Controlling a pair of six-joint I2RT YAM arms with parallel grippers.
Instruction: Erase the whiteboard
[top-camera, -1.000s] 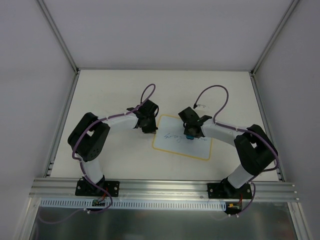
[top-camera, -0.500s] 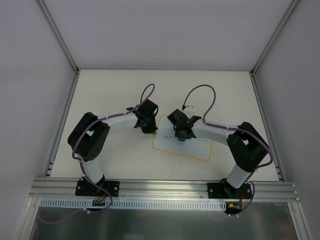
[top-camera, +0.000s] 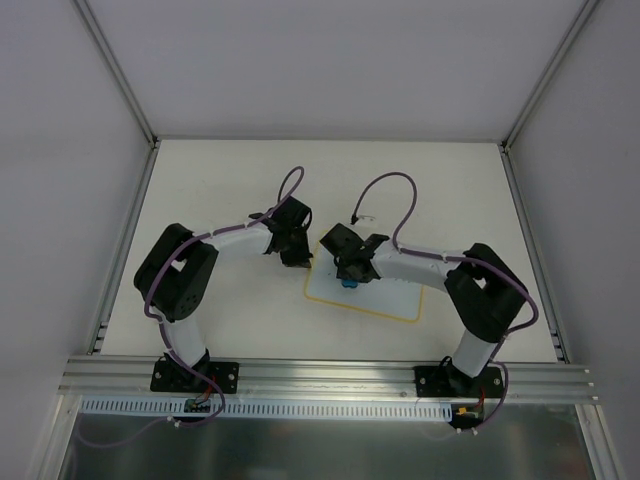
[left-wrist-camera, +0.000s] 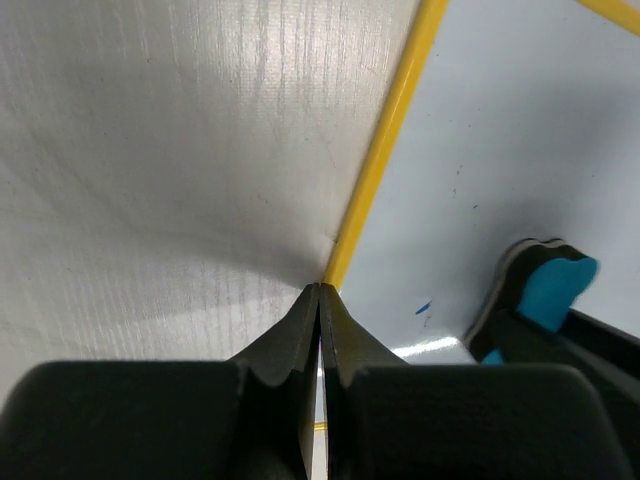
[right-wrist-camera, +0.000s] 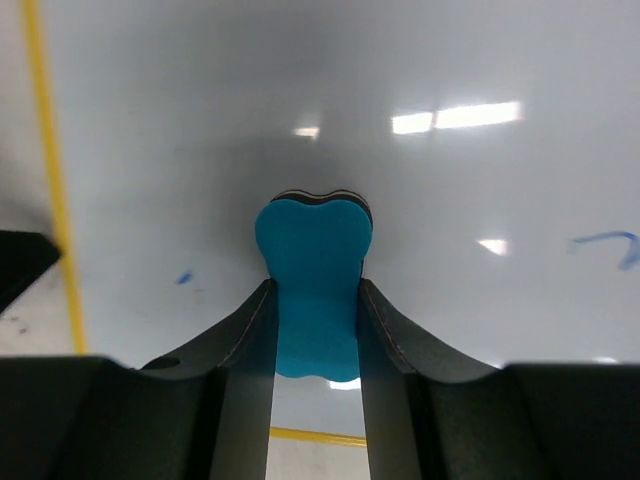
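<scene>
White walls close in our table (top-camera: 230, 190), where the whiteboard (top-camera: 388, 298) lies near the middle, somewhat toward the near edge. At its left edge our left gripper (left-wrist-camera: 320, 288) points down, fingers pressed together, tips at the yellow border. Our right arm bends leftward across the board, hiding its far part. The right gripper (right-wrist-camera: 314, 286) pinches the blue eraser (right-wrist-camera: 313, 250) against the board's left part. A blue stroke (right-wrist-camera: 603, 240) shows farther right.

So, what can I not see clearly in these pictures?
Top view: the right arm covers the whiteboard in the middle; any writing there is hidden.
Right wrist view: the eraser hides the board beneath; a blue stroke is cut off by the edge.
Left wrist view: the left hand hides the border under its tips.
</scene>
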